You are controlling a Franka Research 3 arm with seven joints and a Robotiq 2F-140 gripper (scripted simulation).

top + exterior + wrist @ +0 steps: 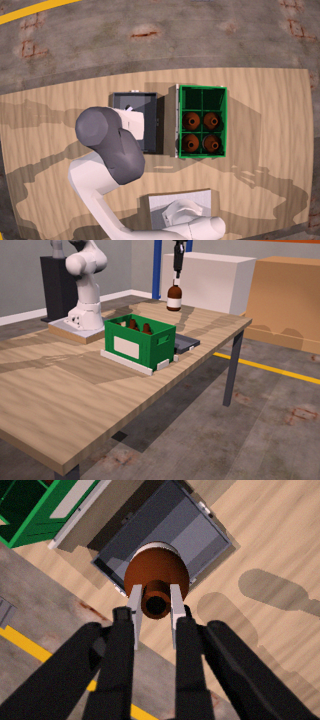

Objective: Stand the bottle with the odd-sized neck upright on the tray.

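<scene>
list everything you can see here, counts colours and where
bottle held: 1, brown with white label, hanging upright by its neck, high above the tray
bottles in crate: 4, brown, standing in the four cells nearer the robot
crate: 1, green with white panel, on the table; two far cells empty
tray: 1, dark grey, beside the crate
white stops: several, along crate and tray edges
table: 1, light wood, dark legs
big boxes: 2, one white, one tan, behind the table
floor line: yellow
arm: 1, white, on a grey plate
hand: 1, black, shut on the bottle's neck
</scene>
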